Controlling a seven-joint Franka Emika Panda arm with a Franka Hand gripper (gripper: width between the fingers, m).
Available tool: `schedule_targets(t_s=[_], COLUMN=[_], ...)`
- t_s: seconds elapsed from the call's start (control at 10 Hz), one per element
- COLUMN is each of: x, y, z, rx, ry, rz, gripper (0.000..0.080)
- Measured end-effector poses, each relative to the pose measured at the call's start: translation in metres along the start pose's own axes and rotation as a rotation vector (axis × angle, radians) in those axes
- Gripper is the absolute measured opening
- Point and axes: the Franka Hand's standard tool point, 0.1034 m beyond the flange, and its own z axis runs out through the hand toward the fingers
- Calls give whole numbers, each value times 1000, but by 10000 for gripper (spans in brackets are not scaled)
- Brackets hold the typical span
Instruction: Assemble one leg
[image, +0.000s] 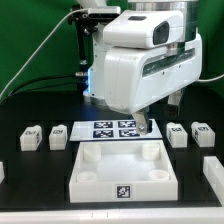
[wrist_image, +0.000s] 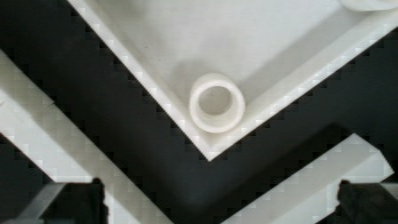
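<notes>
Four small white tagged legs lie on the black table in the exterior view: two at the left and two at the right. The large white square tabletop lies at the front centre. My gripper hangs high near the tabletop's front right corner. In the wrist view the gripper is open and empty, with dark fingertips wide apart. Ahead of it is a tabletop corner with a round raised socket. No leg shows in the wrist view.
The marker board lies just behind the tabletop, partly under the arm. White parts show at the exterior view's right edge and left edge. A cable runs along the back left.
</notes>
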Motion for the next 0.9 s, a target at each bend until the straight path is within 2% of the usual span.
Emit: schedule_targets(t_s=[0.3, 0.4, 0.5, 0.7, 0.8, 0.9], x=[0, 0, -9, -49, -74, -94], y=[0, -2, -14, -46, -61, -69], z=[0, 2, 9, 29, 44, 57], rx=[0, -9, -19, -38, -38, -35], ry=[0, 10, 20, 31, 31, 32], rz=[0, -12, -34, -308, -443, -539], gripper=[650, 650, 650, 650, 650, 650])
